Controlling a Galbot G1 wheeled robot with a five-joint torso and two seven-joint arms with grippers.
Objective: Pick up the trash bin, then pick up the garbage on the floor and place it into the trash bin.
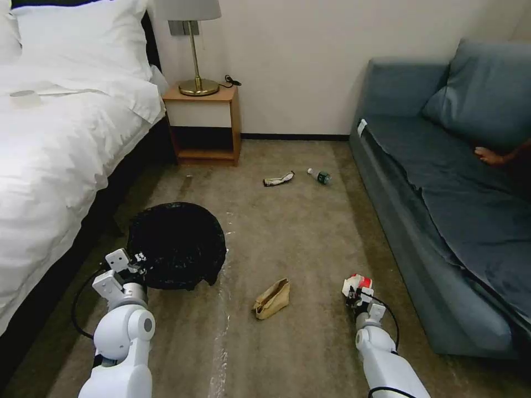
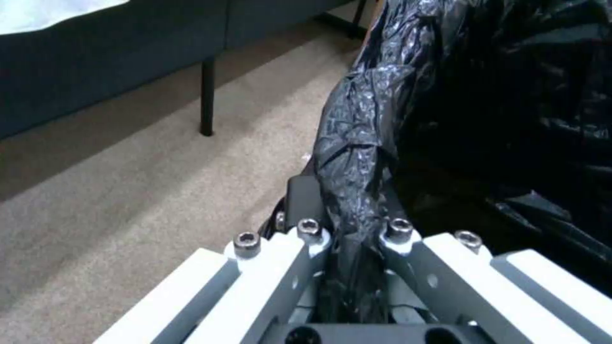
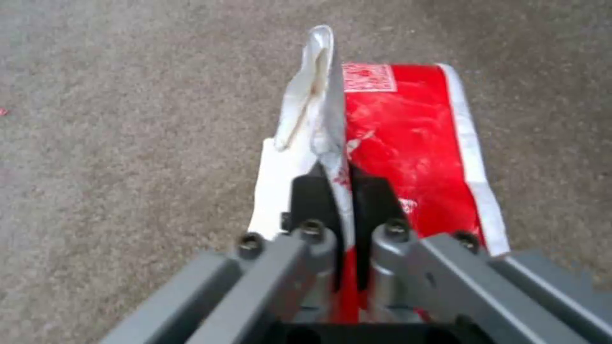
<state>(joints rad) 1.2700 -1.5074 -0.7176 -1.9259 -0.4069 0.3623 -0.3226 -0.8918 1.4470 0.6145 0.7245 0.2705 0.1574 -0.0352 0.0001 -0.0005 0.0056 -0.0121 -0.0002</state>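
So the bed (image 1: 50,138) with white sheets takes up the whole left side of the room and the blue-grey sofa (image 1: 442,210) runs down the right, with a strip of tan carpet (image 1: 287,232) between them. Against the back wall there's a wooden nightstand (image 1: 203,124) with a brass lamp (image 1: 194,50) on it. The trash bin (image 1: 177,243), all crinkly black bag from up here, is right beside the bed on the left, and the left gripper (image 1: 138,260) is clamped onto the bag-covered rim on the near side; from the left wrist camera the black liner (image 2: 357,157) is bunched tight between the two pads, with the dark bed base and one of its legs (image 2: 205,95) behind it. Can't tell if the bin is sitting on the carpet or lifted off it. Over on the right, close to the sofa's front edge, the right gripper (image 1: 354,296) is pinched shut on the red-and-white snack wrapper (image 1: 357,284); the right wrist camera shows the wrapper (image 3: 408,138) squeezed on a fold between the black pads, carpet all around. The crumpled tan paper bag (image 1: 272,299) lies on the carpet between the two arms. Farther back near the nightstand are the flat dark wrapper (image 1: 278,179) and just to its right the small clear bottle (image 1: 319,176), both well apart from the grippers.
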